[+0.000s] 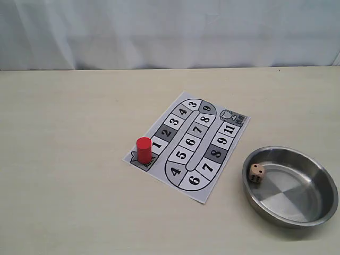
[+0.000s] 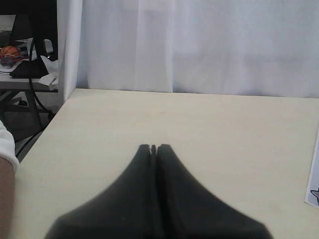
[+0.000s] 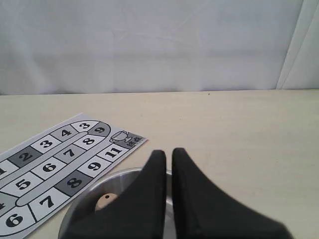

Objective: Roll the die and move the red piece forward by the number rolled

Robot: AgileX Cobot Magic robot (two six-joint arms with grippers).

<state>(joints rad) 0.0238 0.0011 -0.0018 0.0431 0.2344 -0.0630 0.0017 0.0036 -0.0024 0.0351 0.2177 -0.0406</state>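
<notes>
Steel makes up the shallow round bowl (image 1: 297, 191) that sits on the pale beige counter (image 1: 64, 202), at about 4 o'clock from the printed paper game board (image 1: 197, 159) and just beside it without overlapping. The die (image 1: 256, 172) lies inside the bowl, close against the wall at the bowl's 9 o'clock side; its black pips are too small to count. The red piece (image 1: 143, 150) stands upright on the grey corner square at roughly 8 o'clock of the board, touching the edge of square 1, well apart from the bowl. The board lies flat and turned at an angle, its track numbered 1 to 11 in white and grey squares. A white curtain (image 1: 170, 32) hangs behind the counter at 12 o'clock. In the left wrist view the left gripper (image 2: 153, 148) is clenched, its 2 black fingers pressed together with nothing between them, above bare counter, with a corner of the board at the frame's edge. In the right wrist view the right gripper (image 3: 167, 154) is likewise clenched on nothing, poised in front of the bowl, with a sliver of the die visible past one finger.
</notes>
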